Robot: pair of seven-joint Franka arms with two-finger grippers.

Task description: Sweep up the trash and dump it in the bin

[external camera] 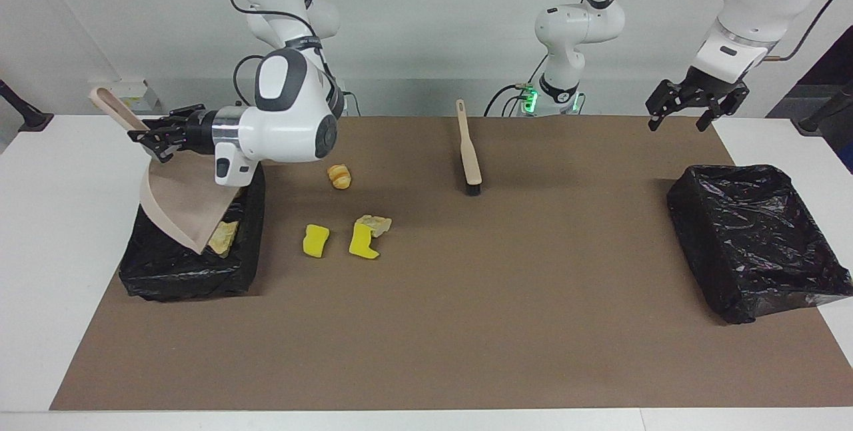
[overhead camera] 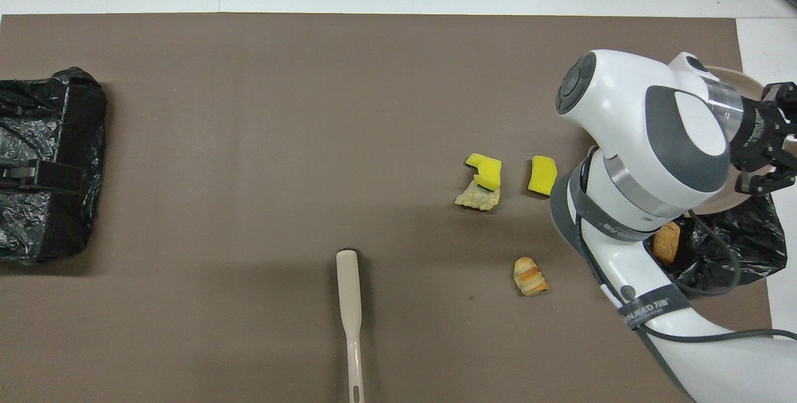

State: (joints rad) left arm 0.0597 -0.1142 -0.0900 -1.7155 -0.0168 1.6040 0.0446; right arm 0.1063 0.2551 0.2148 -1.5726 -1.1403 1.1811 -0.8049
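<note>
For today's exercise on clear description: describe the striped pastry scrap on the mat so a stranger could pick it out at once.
Start at the bin at the right arm's end of the brown mat. Four scraps lie on the mat beside it; the striped pastry scrap is the one nearest the robots. Alone, rounded, banded orange and tan; the others are two yellow sponges and a pale crust.

Even, bright, diffuse illumination is provided from above. Soft, faint shadows are cast on the brown mat [external camera: 426,324] beside the brush [external camera: 469,151] and the scraps. Specular highlights are noted on the black bin liner [external camera: 753,238] and on the white arm casings. Both views are rendered sharp; no edge distortion is observed.
</note>
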